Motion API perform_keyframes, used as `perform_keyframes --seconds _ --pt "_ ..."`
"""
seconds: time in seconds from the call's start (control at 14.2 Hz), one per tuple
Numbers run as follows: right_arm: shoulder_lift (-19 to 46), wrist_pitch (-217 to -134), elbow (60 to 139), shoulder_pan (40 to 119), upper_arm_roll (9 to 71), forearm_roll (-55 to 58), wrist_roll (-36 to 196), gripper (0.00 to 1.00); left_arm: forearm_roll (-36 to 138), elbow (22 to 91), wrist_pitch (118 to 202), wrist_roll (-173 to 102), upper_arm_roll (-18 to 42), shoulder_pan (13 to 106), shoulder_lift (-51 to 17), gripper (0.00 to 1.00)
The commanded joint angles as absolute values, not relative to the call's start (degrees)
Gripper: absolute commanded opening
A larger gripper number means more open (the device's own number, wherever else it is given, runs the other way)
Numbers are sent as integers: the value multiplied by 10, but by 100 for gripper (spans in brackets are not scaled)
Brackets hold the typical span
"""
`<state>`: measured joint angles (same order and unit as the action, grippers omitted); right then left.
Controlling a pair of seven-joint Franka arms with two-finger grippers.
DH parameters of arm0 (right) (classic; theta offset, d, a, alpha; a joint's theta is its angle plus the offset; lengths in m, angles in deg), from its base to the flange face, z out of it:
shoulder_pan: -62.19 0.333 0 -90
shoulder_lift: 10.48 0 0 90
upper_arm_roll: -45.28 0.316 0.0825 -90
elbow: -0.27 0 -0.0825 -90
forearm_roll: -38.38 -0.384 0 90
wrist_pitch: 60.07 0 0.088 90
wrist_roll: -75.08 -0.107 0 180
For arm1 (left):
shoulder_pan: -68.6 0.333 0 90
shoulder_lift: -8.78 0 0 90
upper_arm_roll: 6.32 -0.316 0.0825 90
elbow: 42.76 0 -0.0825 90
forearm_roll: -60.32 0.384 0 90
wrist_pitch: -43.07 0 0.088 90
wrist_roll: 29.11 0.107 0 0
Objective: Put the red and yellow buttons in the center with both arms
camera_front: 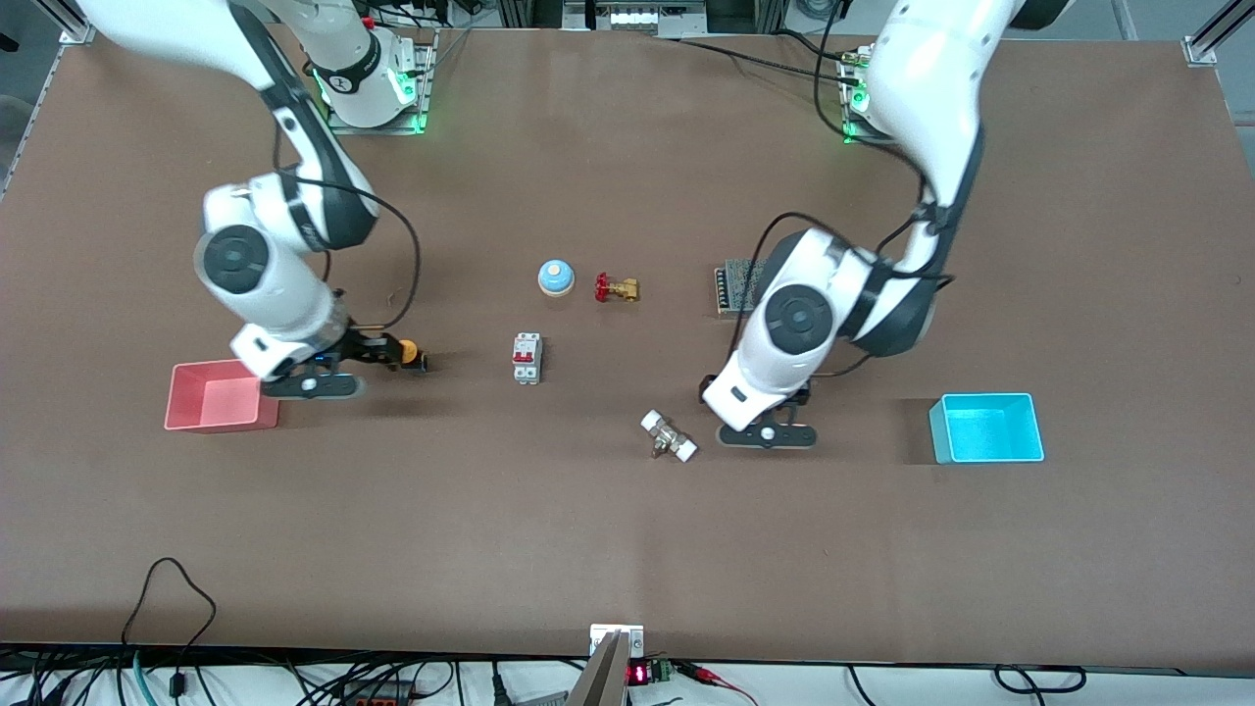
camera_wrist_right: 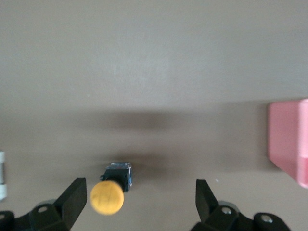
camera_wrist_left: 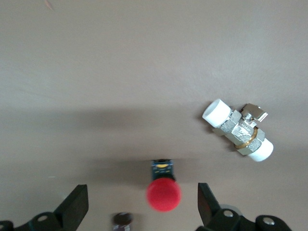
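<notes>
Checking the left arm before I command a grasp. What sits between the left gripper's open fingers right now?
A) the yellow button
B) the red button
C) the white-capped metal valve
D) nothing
B: in the left wrist view the red button lies between the open fingers of the left gripper, with the white-capped metal valve off beside it.

High front view facing both arm bases across the table (camera_front: 627,549); wrist views close above tabletop, left showing red button (camera_wrist_left: 163,195), right yellow button (camera_wrist_right: 107,197).
</notes>
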<state>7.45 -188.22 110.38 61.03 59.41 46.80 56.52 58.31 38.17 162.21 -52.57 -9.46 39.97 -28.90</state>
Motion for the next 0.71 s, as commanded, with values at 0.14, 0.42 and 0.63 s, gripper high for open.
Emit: perform_keyframes --seconds 0.14,0.42,0.63 --pt "-19 -1722 1024 594 595 417 605 100 608 377 1512 -425 -98 458 -192 100" --pt "-49 -1581 929 572 556 372 608 100 637 375 1439 -419 -97 500 -154 100" --pt "-73 -1466 882 574 528 346 639 100 638 372 1432 -382 -94 529 -156 100"
